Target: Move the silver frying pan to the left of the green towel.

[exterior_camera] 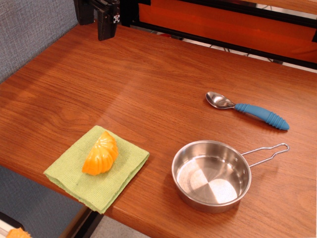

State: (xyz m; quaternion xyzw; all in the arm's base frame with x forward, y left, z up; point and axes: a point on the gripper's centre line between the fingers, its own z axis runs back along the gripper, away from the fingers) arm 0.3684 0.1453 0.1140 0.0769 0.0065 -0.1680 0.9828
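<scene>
Up at the far left corner the gripper is hanging clear of everything, and I cannot tell whether its jaws are apart. Nearer me, the green towel is lying at the table edge carrying an orange ribbed piece. The silver frying pan is sitting empty to its right, the blue-handled spoon lying beyond.

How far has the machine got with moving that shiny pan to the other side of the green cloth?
Nothing looks done yet. The silver frying pan sits empty on the table to the right of the green towel, which has an orange ribbed piece on it. Nothing is in hand: the pincer is at the far back edge, its jaws hard to read. Reaching, gripping and carrying the pan all remain.
</scene>
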